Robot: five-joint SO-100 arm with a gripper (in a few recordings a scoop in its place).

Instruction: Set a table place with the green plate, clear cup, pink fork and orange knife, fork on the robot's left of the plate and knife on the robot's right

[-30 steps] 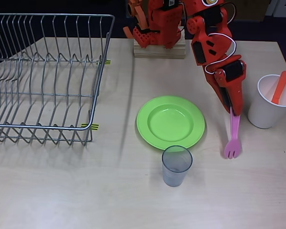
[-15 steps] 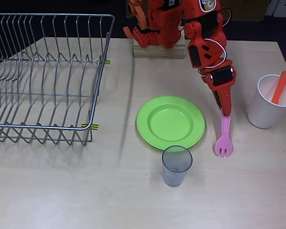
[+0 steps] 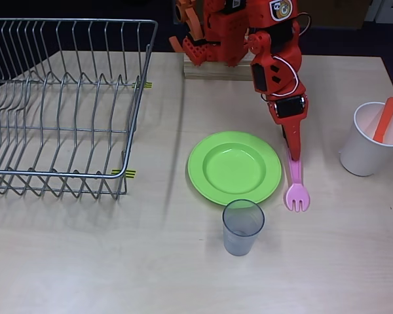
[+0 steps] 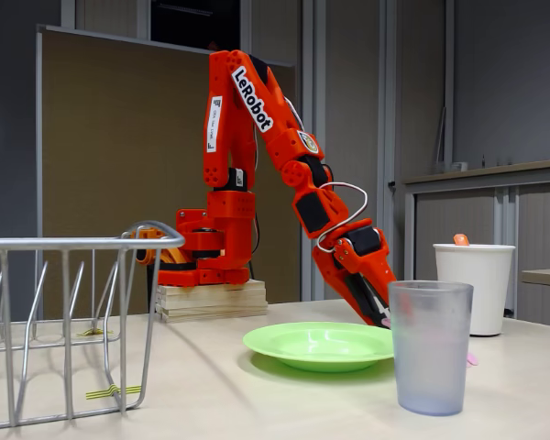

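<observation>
One utensil in play | your pincer [image 3: 293, 156] releases pink fork [image 3: 296, 188] at handle, tines down, just beside green plate [image 3: 234, 167] rim | orange knife [image 3: 384, 120] waits in white paper cup [image 3: 372, 152].

We see a pale wooden table [image 4: 211, 385], a brown panel [image 4: 119, 165] behind it, and grey walls [image 4: 513, 82].

"LeRobot" in black on the orange arm [image 4: 257, 101]
</observation>
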